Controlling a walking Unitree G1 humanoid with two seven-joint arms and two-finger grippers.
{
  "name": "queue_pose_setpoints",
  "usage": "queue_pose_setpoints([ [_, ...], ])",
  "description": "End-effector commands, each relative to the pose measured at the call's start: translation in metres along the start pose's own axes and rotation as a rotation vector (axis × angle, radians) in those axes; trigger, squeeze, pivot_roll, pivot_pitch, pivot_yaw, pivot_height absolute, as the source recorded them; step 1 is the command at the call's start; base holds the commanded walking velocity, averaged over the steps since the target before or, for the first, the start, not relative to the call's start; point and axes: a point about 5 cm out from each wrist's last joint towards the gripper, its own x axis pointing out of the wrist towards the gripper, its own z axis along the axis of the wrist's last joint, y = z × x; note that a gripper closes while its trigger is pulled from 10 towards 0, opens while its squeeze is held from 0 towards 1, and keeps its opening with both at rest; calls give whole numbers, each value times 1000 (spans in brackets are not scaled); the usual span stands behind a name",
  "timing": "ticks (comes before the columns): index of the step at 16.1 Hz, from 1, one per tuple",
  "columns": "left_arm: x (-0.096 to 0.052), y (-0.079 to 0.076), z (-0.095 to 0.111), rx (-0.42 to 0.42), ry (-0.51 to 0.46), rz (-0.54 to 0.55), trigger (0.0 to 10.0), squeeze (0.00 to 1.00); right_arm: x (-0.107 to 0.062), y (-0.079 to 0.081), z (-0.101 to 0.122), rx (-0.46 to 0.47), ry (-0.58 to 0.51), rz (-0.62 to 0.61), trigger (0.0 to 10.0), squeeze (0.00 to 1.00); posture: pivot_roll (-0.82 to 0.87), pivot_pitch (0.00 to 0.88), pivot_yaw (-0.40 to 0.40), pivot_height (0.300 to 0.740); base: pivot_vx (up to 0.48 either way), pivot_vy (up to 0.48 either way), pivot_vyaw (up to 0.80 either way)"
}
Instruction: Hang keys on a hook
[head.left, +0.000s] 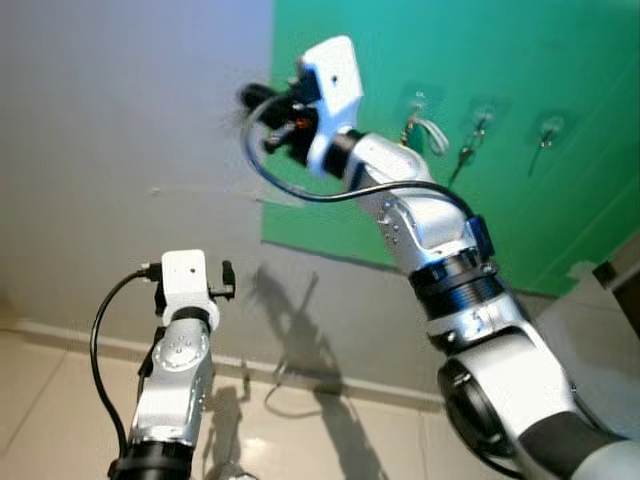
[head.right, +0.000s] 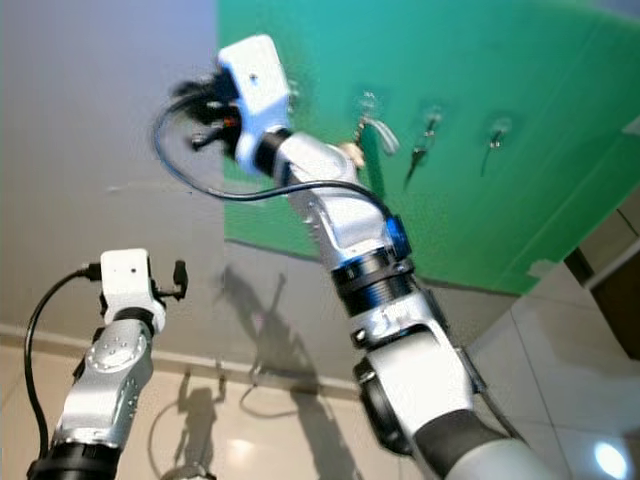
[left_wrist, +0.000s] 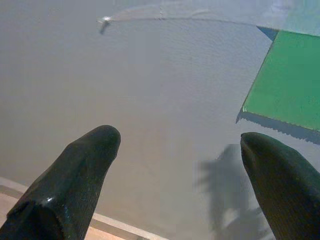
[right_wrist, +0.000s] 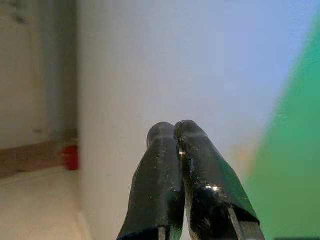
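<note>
Green panel (head.left: 560, 180), no writing legible; keys (head.left: 466, 152) hang on hook (head.left: 482, 117).

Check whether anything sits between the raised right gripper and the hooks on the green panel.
Nothing visible blocks the way. The right gripper, fingers shut, is raised by the left edge of the green panel, and the hooks lie further right along it. Keys already hang on them.

You see three small clear hooks (head.left: 482, 108) in a row on the green panel (head.left: 560, 200), keys (head.left: 466, 155) dangling from the middle hook.
</note>
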Motion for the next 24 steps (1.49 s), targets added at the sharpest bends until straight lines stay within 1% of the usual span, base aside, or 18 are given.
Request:
queue_pose_setpoints([
  [1,0,-9,3,7,-9,-31,10000,0,-5,-14,0,-63,2,-68,10000,0,63,0,-94,740,0,0,0],
  [2,0,-11,3,14,-7,-39,10000,0,-7,-25,-3,-104,20,-152,10000,0,60,0,-89,740,0,0,0],
  [3,0,-11,3,15,-6,-41,10000,0,-8,-30,-5,-135,32,-194,10000,0,58,0,-89,740,0,0,0],
  [4,1,-11,3,17,-5,-42,10000,0,-10,-36,-10,-142,56,-250,10000,0,58,0,-88,740,0,0,0],
  [6,1,-10,3,18,-5,-41,10000,0,-9,-39,-14,-144,64,-270,10000,0,63,0,-91,740,0,0,0],
  [8,1,-10,3,22,-3,-37,10000,0,-8,-39,-18,-176,67,-278,10000,0,66,0,-91,740,0,0,0],
  [10,0,-10,2,26,-1,-35,10000,0,-8,-42,-19,-189,65,-312,10000,0,70,0,-94,740,0,0,0],
  [17,-1,-9,4,13,-23,-29,10000,0,-4,-39,-23,-187,54,-302,10000,0,79,0,-97,740,0,0,0],
  [21,-1,-9,4,10,-21,-33,10000,0,-4,-39,-23,-187,51,-301,10000,0,74,0,-95,740,64,386,0],
  [24,-1,-10,4,11,-20,-33,10000,0,-4,-40,-17,-199,42,-302,10000,0,71,0,-94,740,0,0,0],
])
